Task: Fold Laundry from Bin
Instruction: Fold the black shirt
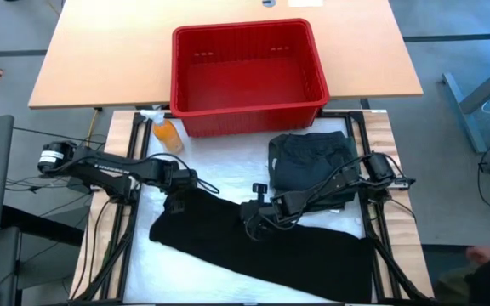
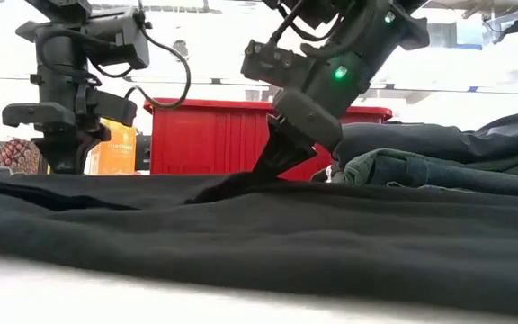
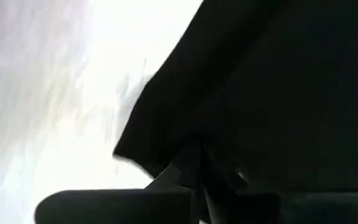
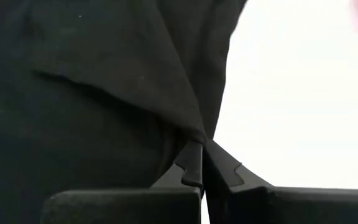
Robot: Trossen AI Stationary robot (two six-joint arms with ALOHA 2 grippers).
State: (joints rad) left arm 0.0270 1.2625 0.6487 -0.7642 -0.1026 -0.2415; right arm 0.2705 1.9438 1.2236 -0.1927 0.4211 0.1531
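Bin: red, ribbed, appears empty in the high view; stands beyond both pincers, well apart from them.

Folded stack: dark garments, piled just beside the right pincer on its bin side. Judged finished.

Black cloth: long piece, spread flat on the white-covered counter, lying under and between both pincers. Not yet folded; judged the item in hand.

Left pincer: at the cloth's upper edge near one corner, fingers closed on a pinch of the black cloth, as its wrist view shows.

Right pincer: further along the same edge, fingers closed on a raised fold of the black cloth.

Orange spray bottle: between the left pincer and the bin; not laundry.

Status: unloading looks complete; remaining work is folding this cloth and adding it to the stack.
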